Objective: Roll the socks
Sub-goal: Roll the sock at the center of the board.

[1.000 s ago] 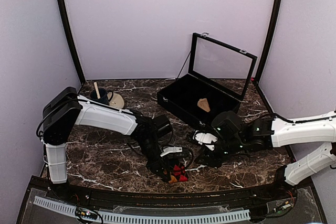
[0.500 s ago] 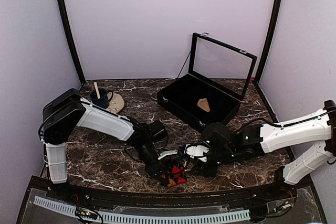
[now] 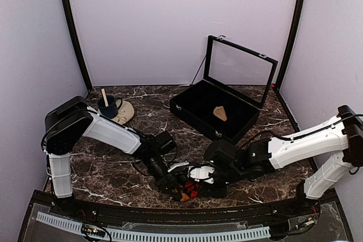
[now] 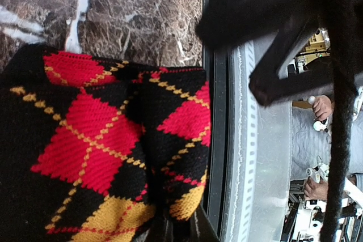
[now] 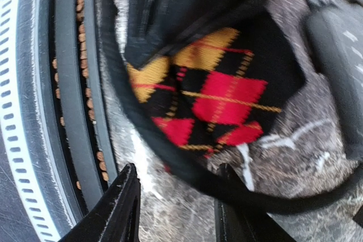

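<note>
One arm has moved. The right pincer [image 3: 199, 181] has swung left from beside the black case [image 3: 215, 109] and now sits right at the argyle sock [image 3: 190, 191], its jaws apart with nothing between them. The left pincer [image 3: 172, 184] stays clamped on a fold of that sock, which lies bunched at the near edge of the tabletop [image 3: 113, 171], about midway across. With both arms at the sock, rolling can likely begin, though it is not yet a tight bundle.
</note>
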`<state>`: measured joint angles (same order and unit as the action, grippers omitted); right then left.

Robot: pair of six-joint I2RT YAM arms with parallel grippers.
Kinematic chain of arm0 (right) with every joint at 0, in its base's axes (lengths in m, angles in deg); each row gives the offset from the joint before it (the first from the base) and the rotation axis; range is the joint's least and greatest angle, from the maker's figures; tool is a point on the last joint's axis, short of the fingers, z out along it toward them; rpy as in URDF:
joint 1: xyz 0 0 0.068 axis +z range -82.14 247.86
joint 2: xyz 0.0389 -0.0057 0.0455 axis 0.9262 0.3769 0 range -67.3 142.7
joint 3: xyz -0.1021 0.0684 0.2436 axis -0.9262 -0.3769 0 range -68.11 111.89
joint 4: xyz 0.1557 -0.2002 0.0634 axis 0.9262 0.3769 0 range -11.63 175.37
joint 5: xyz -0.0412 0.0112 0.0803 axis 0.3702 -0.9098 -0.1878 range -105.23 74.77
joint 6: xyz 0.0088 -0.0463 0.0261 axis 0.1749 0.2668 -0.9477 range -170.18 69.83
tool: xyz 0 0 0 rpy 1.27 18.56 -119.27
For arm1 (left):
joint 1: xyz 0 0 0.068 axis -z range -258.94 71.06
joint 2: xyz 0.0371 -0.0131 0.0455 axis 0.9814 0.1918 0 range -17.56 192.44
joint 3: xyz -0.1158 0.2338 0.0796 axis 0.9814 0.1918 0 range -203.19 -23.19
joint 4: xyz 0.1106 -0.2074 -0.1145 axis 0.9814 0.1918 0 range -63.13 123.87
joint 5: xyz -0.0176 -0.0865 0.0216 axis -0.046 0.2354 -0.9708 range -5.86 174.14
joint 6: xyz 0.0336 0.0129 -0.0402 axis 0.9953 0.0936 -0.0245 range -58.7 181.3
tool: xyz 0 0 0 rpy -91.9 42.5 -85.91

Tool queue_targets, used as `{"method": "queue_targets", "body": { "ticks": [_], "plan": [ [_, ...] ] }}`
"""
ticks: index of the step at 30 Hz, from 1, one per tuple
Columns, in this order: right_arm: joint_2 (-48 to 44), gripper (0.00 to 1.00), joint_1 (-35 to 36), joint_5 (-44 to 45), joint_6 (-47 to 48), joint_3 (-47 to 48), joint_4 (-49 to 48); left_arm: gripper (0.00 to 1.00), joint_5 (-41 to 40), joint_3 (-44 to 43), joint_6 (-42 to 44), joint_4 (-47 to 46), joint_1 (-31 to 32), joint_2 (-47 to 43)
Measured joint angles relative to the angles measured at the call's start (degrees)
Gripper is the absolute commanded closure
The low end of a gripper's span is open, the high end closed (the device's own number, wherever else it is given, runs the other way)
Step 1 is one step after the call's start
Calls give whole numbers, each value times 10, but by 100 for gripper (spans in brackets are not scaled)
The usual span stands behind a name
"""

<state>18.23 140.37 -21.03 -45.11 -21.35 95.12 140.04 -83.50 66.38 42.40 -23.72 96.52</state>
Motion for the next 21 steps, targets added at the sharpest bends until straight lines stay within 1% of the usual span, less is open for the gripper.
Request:
{"method": "queue_targets", "body": {
  "ticks": [6, 13, 19, 21],
  "plan": [
    [32, 59, 21, -2, 16, 17, 2, 91, 9, 5, -2, -5, -5, 0],
    [56, 60, 23, 3, 35, 35, 7, 91, 17, 5, 4, 5, -12, 0],
    [88, 64, 24, 15, 50, 53, 10, 92, 22, 5, 14, 18, -18, 0],
    [96, 67, 25, 16, 54, 58, 11, 92, 23, 5, 18, 23, -19, 0]
  ]
}}
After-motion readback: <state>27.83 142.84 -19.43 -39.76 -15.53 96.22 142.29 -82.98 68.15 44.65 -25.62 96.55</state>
